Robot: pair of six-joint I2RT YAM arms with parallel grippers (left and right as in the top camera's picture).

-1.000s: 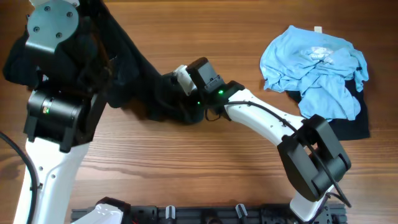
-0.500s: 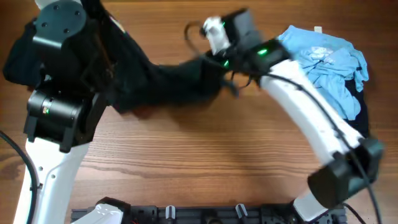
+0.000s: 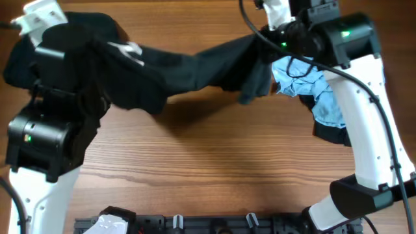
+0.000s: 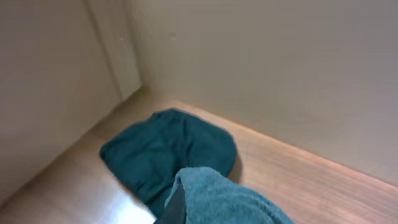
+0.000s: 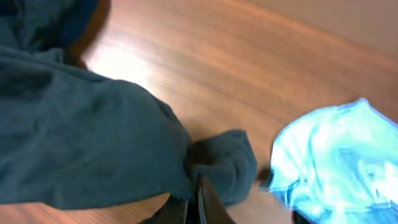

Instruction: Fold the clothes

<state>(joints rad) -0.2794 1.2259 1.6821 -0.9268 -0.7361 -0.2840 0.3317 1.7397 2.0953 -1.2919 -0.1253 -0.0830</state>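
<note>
Open wood of the desk [image 3: 214,169] spreads from centre to 6 o'clock. A beige wall [image 4: 280,74] edges the far corner. My left gripper [image 3: 130,49] at 10 o'clock and my right gripper [image 5: 198,194] at 1 o'clock are both clamped on the dark green T-shirt [image 3: 188,68], which is stretched between them above the desk. The light blue T-shirt [image 3: 312,78] lies crumpled at 2 o'clock on a black shirt [image 3: 331,133]. A dark heap [image 4: 168,152] sits at 9 o'clock.

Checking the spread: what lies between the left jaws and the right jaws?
A dark green T-shirt hangs stretched between them above the table; the overhead view shows it.
</note>
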